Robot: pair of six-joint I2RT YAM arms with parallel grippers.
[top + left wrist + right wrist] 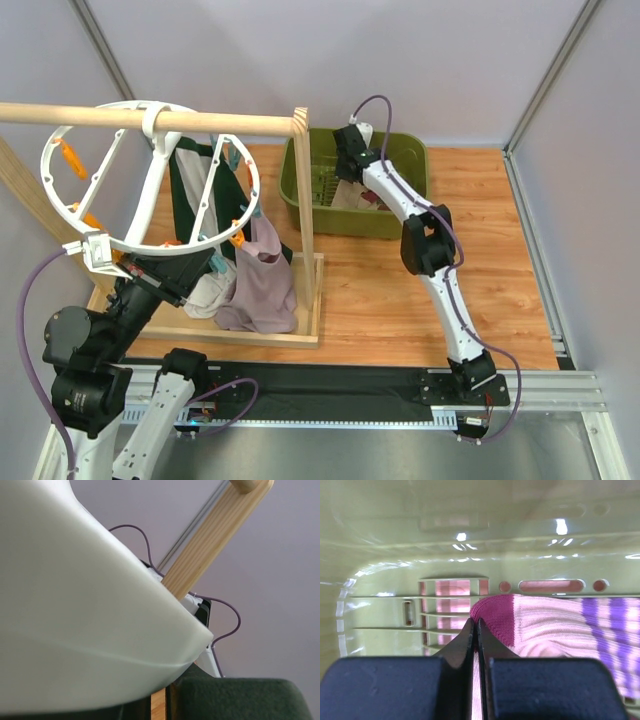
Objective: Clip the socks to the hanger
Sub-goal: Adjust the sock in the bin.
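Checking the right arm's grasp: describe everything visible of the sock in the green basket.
The sock is ribbed knit, cream-pink with a maroon end and purple stripes. It lies in the green basket, near its slotted wall. The right gripper is shut at its maroon edge; pink fabric shows between the fingers.

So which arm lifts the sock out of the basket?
Right: the right tool is shut at the maroon cuff of the pink striped fabric sock inside the green plastic basket; the left tool holds the white spoked plastic hanger.
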